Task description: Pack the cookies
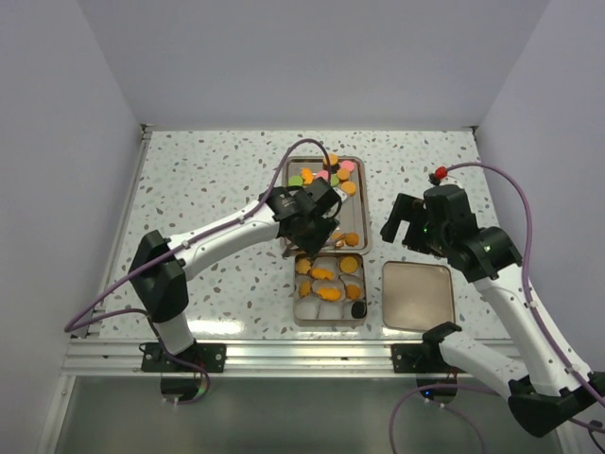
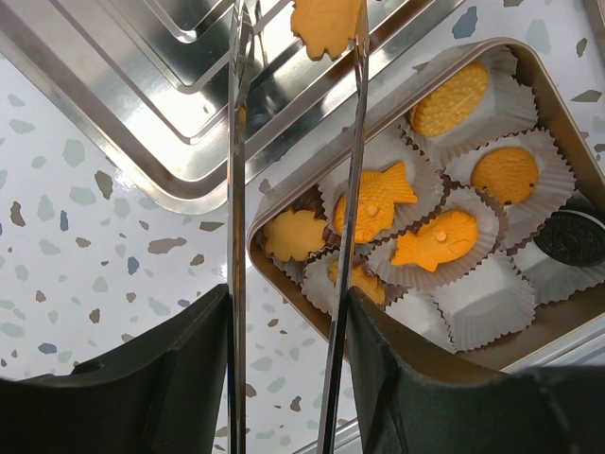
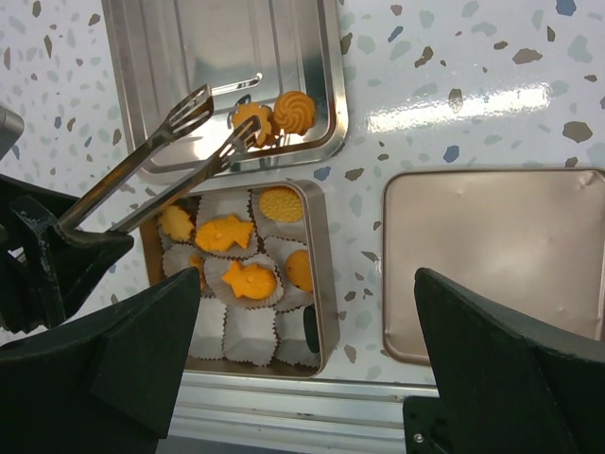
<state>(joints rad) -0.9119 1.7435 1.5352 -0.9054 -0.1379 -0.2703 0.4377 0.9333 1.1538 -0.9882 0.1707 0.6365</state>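
Left gripper (image 2: 288, 374) pinches slim steel tongs (image 2: 236, 189), tips flanking an orange scalloped cookie (image 2: 326, 24) in the ribbed silver tray (image 2: 142, 123), beside the cookie-filled gold tin (image 3: 321, 284). Right gripper (image 3: 312, 364), jaws spread wide, hovers near the flat gold lid (image 3: 492, 255).

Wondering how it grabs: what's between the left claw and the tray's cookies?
Tongs, held in the left claw, tips at a cookie on the tray; left wrist view shows it.
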